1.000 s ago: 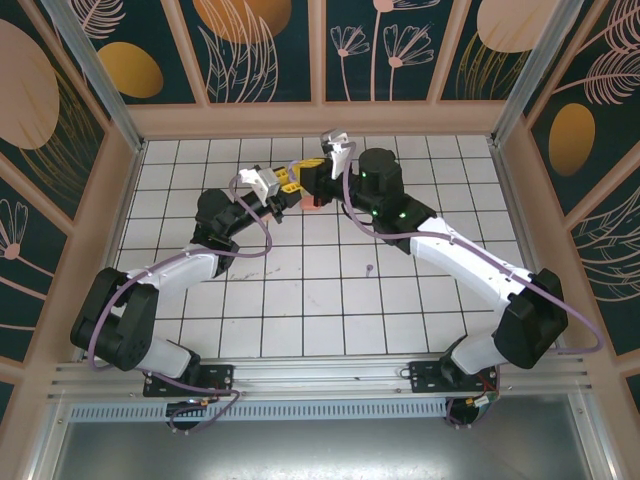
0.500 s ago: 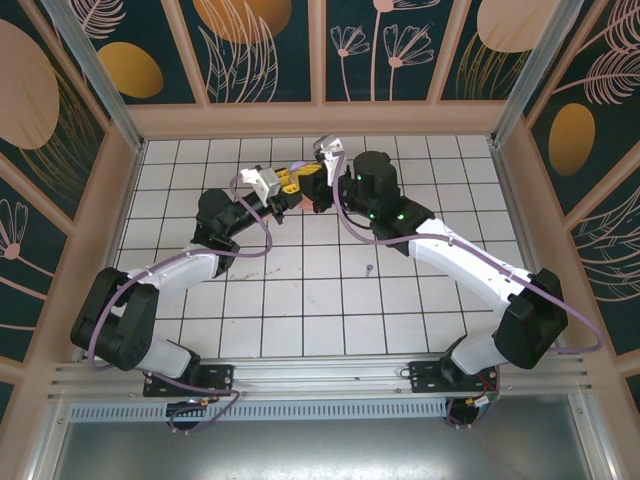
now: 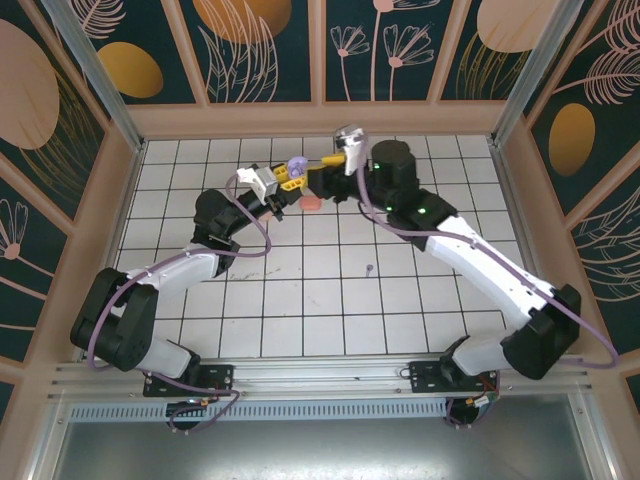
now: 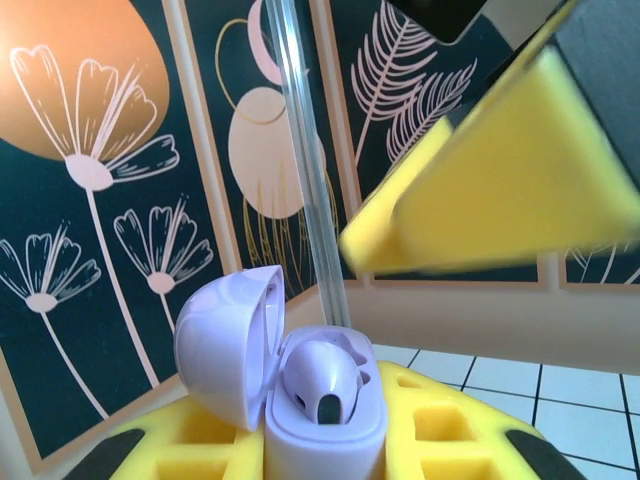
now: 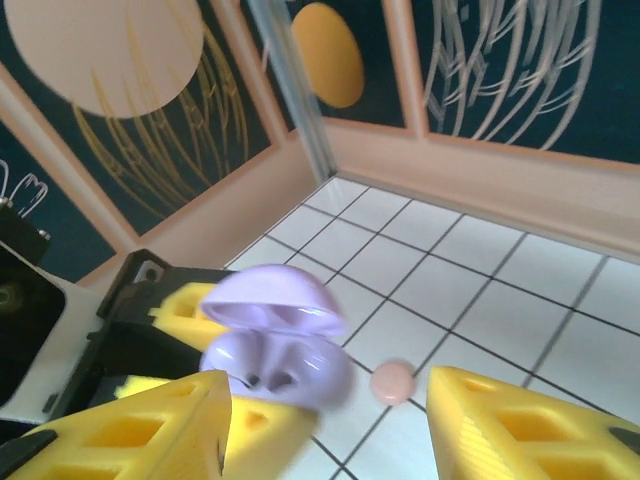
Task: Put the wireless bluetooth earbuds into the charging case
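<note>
1. My left gripper is clamped on the purple case, which it holds upright above the table's far side. The lid is swung open to the left.
2. One purple bud sits in the case. I judge this step to be seating that pair.
3. My right gripper hangs just beside the case, fingers apart and nothing between them.
4. Next move, as I judge it: keep the case steady and the lid open, then fetch the next bud with the right gripper.
5. Hard to tell:
   - The second socket is hidden behind the seated bud.
   - The case is blurred in the right wrist view.
   - A pink round thing lies on the table.
   - A small dark speck lies mid-table and may be a bud.
</note>
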